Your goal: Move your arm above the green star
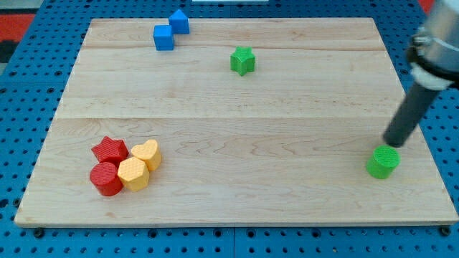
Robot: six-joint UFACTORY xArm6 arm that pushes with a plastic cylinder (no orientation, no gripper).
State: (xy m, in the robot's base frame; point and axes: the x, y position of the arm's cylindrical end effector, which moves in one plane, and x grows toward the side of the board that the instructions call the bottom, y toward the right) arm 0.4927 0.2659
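On the wooden bench [237,122], my tip [391,143] rests just above the green cylinder [383,162]. The green star [242,61] lies well off toward ten o'clock. The end effector is a bare rod with nothing to spread or pinch.

The pale wood-grain surface [237,129] is carrying two blue blocks [171,30], a green star [243,61] and a green cylinder [384,162]. Red blocks [107,165] and yellow blocks [139,165] are showing too; my tip [391,144] is looking dark.

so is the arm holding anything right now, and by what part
Nothing is held. My tip is a bare rod end, just above the green cylinder at the view's right, far from the green star.
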